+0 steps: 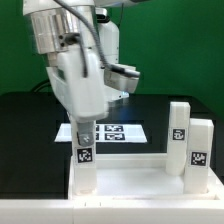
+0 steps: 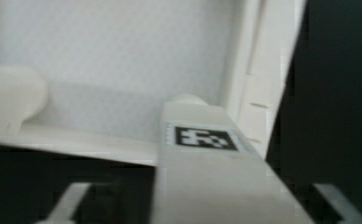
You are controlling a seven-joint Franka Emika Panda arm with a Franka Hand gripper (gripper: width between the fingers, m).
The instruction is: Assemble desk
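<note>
The desk top (image 1: 130,178) lies at the front of the black table (image 1: 25,140), rim up, with four leg blocks standing in its sockets: two on the exterior view's right (image 1: 190,140) and two on its left, one (image 1: 85,160) directly under the gripper (image 1: 85,122). The jaws stand apart on either side of this leg, apparently released. In the wrist view the leg (image 2: 204,150) runs between the fingers (image 2: 71,200). These white plastic parts look light, stiff and smooth, probably slippery. The best hold is likely across a leg's flat opposite faces, near mid-height.
</note>
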